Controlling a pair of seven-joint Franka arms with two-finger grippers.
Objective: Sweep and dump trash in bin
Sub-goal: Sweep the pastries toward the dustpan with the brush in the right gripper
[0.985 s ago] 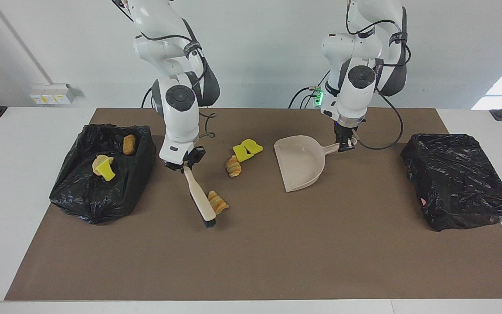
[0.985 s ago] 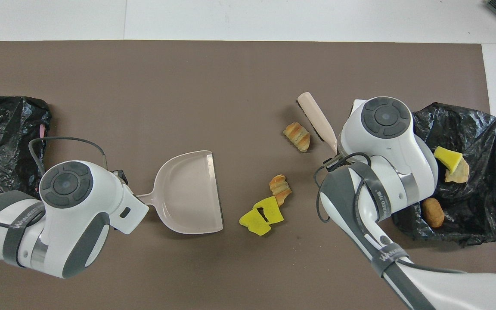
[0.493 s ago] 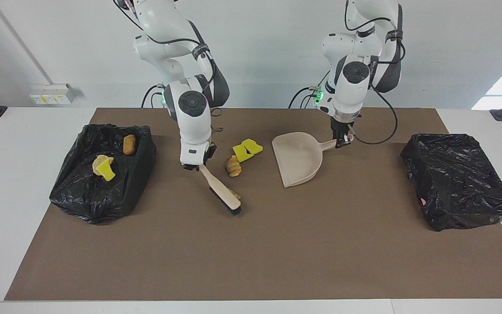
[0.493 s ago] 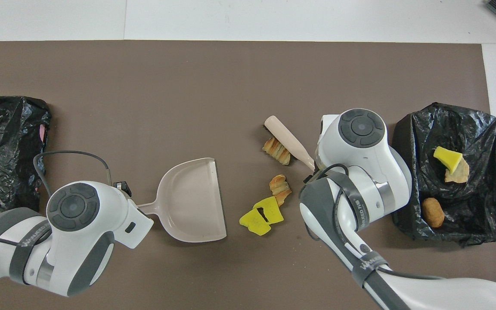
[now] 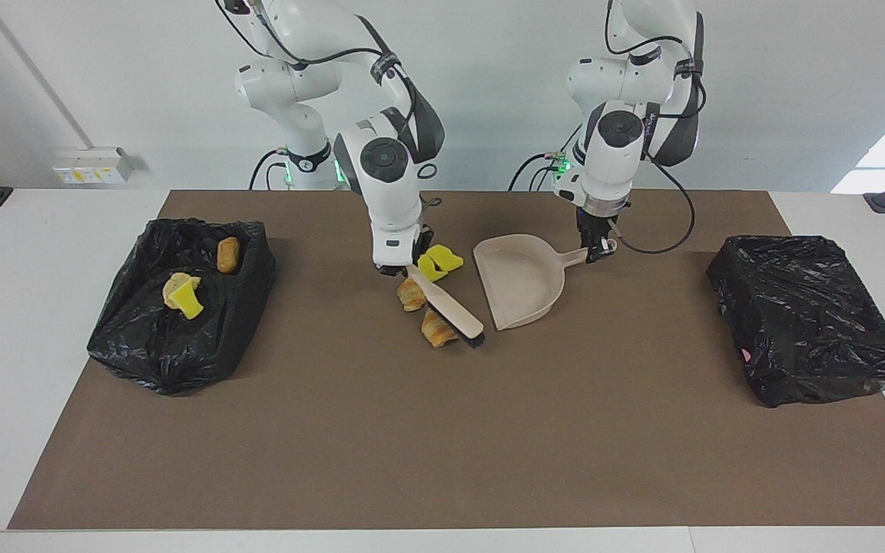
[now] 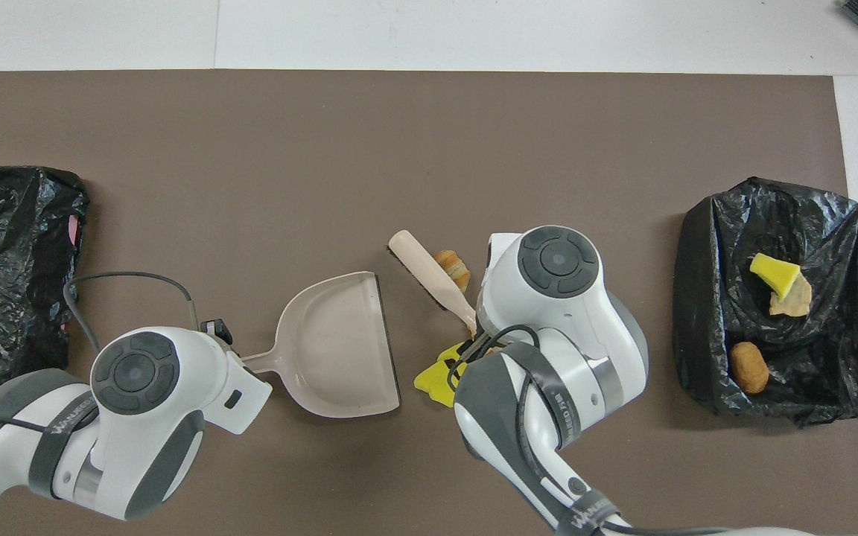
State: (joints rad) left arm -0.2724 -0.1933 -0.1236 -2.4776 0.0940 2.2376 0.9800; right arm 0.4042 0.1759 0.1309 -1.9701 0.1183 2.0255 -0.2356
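Trash is shown near brush and dustpan at mid-tabletop. The brush handle is clamped in the closed right gripper, its long axis slanting from the gripper away from the robots toward the pan's open lip, bristles down. Two striped pastries lie against the brush on the side away from the pan; two yellow wedges sit nearer the robots, just beside the pan's mouth. The pan handle is held by the closed left gripper. Three more bits already lie in the bin at the right arm's end. A stroke toward the pan appears to be what is called for.
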